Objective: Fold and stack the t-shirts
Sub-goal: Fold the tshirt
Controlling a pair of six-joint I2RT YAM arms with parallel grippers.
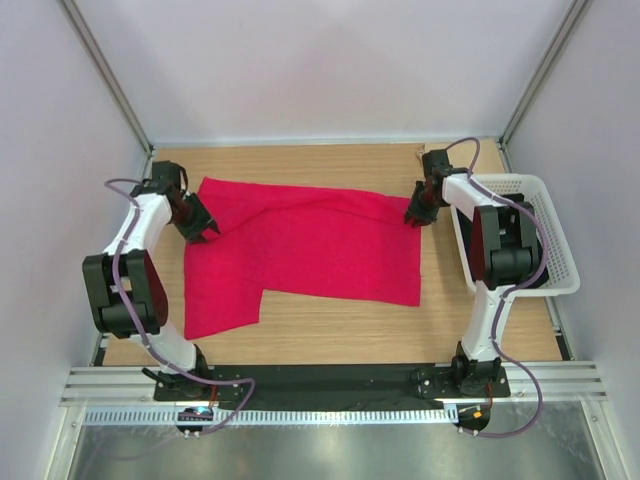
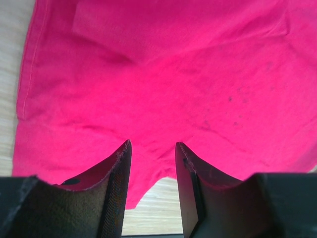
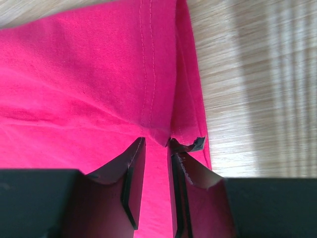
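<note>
A wooden table [image 1: 330, 340] is carrying one red shirt [image 1: 320, 250], which is lying spread across the middle of the worktop; its long upper edge is running close to the far edge and one flap is reaching toward the near-left corner. No second shirt is showing. A white basket [image 1: 560, 270] is sitting along the right edge, apart from the cloth. The left gripper [image 1: 203, 226] is hovering over the shirt's far-left corner with its jaws standing apart; the cloth edge is lying loosely between them and bare wood is showing in the gap, so it is reading as released. The right gripper [image 1: 416, 217] is sitting at the far-right corner, and its jaws are nearly together with the stitched hem [image 3: 148, 74] puckering between them, so it is judged to be grasping the shirt. The step in hand is probably the first fold, with both far corners being taken up. The next move is calling for the left jaws to be pinching their corner, then for both corners to be travelling together toward the near edge.
</note>
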